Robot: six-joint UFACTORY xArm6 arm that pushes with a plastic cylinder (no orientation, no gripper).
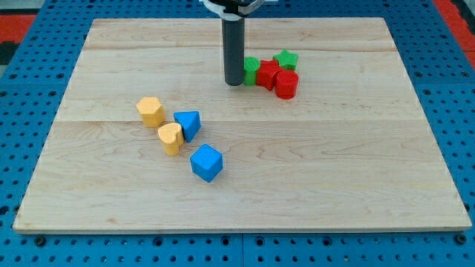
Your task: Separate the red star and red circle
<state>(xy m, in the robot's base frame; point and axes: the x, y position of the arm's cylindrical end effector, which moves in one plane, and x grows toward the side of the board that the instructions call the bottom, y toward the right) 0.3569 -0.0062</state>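
Observation:
The red star [267,75] and the red circle [286,84] sit touching each other on the wooden board, right of centre near the view's top. A green circle [252,68] touches the star's left side and a green star [285,59] sits just above the red pair. My tip [234,81] rests on the board just left of the green circle and the red star, very close to them.
A yellow hexagon block [151,111], a yellow heart block [171,138], a blue triangle block [188,124] and a blue cube [206,162] cluster at the left of centre. The wooden board [356,170] lies on a blue pegboard surface.

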